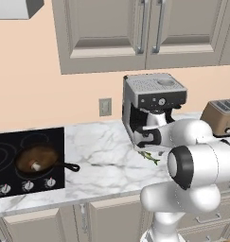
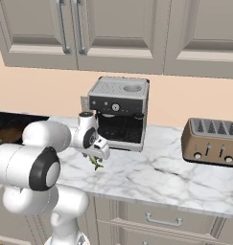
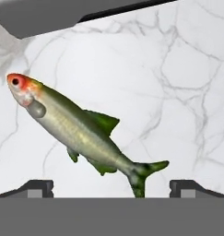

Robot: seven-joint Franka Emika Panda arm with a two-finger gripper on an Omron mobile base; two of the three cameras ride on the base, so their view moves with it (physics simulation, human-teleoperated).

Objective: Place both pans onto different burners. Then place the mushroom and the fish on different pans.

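Fish (image 3: 81,131), one, on marble counter (image 3: 178,92); one pan (image 1: 37,158) holding one mushroom (image 1: 36,166).

The fish (image 1: 149,157) lies on the counter (image 1: 102,151) at centre frame, before the coffee machine (image 1: 152,106). At lower left, the pan (image 1: 38,159) holding the mushroom (image 1: 36,166) sits on the cooktop (image 1: 12,146).

Counter (image 1: 102,142): polished white marble, grey veins. Cooktop (image 1: 7,146): glossy black glass. Toaster (image 2: 211,141): smooth bronze metal; fish (image 3: 81,131): sleek, scaly.
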